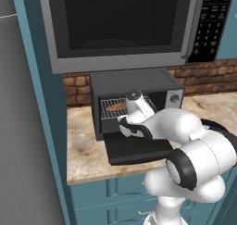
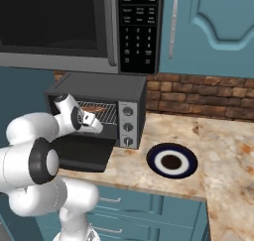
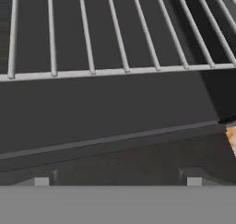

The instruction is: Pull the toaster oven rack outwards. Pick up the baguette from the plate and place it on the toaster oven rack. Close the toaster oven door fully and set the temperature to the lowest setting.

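The dark grey toaster oven stands on the counter with its door dropped fully open. The wire rack carries the orange-brown baguette on its left part. My gripper hovers just in front of the rack's front bar, above the door. It is open, the fingertips wide apart with nothing between them. The dark blue plate lies bare on the counter to the oven's right.
A large microwave hangs close above the toaster oven. Three round knobs are stacked on the oven's silver right panel. A brick wall runs behind the counter, and a tall teal cabinet side stands to the left.
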